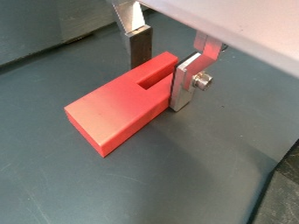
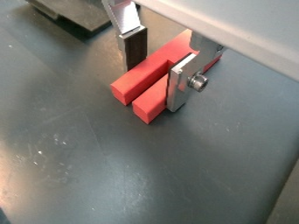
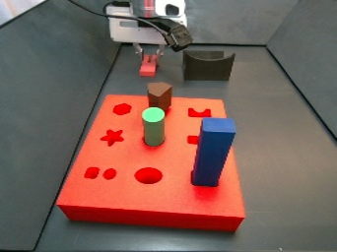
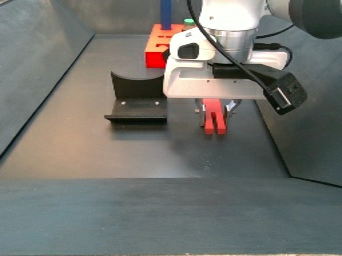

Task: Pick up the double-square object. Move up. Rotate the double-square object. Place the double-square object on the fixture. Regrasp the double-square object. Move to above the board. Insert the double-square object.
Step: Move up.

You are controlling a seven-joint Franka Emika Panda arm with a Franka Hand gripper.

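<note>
Double-square object: I see the small red block (image 1: 122, 109) lying flat on the dark worktop (image 1: 70, 188), right under the gripper, with one end between the fingers.
Long axis: it runs out and away from the gripper along the worktop; the fingers bracket its narrow width near one end, and in a wrist view (image 2: 149, 80) a groove runs along its length.
Gripper: the gripper (image 1: 162, 66) sits low over the block, one silver plate (image 1: 184, 83) against one long side and the dark pad (image 1: 139, 45) just beside the other; I judge it closed or nearly closed on the block, though I cannot confirm a firm pinch.
Step in hand: I read this as the pick-up, the lift not yet made.
Fixture: the dark notched block (image 3: 207, 65) stands near, off to one side of the gripper (image 3: 152, 44) in a side view; also seen at (image 4: 136, 100).
Board: the red slab (image 3: 93, 197) with its pegs lies apart from the block (image 3: 149, 67).
Open room: bare worktop around the block; straight up looks free.
</note>
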